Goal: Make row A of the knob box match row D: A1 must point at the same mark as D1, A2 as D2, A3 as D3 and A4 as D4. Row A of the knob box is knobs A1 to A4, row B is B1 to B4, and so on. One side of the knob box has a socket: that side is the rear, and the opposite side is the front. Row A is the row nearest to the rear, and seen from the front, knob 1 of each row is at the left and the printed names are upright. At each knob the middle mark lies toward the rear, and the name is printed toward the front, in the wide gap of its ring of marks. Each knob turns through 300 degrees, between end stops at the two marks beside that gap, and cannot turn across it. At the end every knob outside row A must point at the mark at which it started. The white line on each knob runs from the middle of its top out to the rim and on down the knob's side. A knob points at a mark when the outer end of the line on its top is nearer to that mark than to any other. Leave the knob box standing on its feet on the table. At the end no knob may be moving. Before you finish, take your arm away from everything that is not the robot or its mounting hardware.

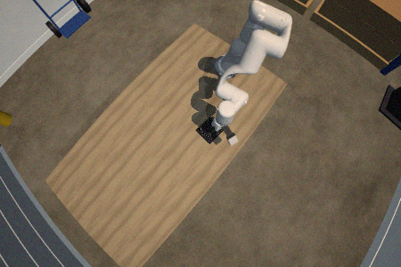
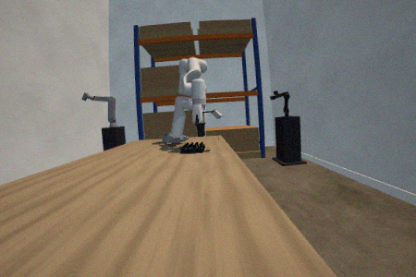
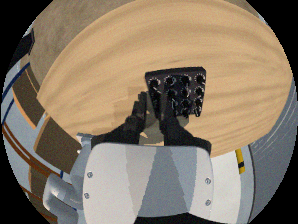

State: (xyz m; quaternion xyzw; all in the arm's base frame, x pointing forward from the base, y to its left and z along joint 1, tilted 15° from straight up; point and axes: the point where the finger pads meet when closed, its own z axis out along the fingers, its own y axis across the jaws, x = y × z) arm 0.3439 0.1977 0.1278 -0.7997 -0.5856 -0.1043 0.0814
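The black knob box [image 1: 206,131] [image 2: 193,150] [image 3: 180,90] stands on the wooden table [image 1: 134,166] [image 2: 162,205] [image 3: 133,43], close to the arm's base and the table's edge. Its knobs are plain to see in the wrist view, but their settings are too small to read in any view. My gripper [image 1: 218,126] [image 2: 200,131] [image 3: 153,100] points down and hangs a little above the box, over its near edge in the wrist view. The fingers stand a narrow gap apart with nothing between them and touch no knob.
The table's long edge [image 1: 249,131] runs just beside the box. A blue and orange shelf rack [image 2: 194,39] stands behind the arm. Two black pedestals [image 2: 287,140] [image 2: 113,138] with small arms flank it. A blue hand truck [image 1: 67,15] stands on the floor far off.
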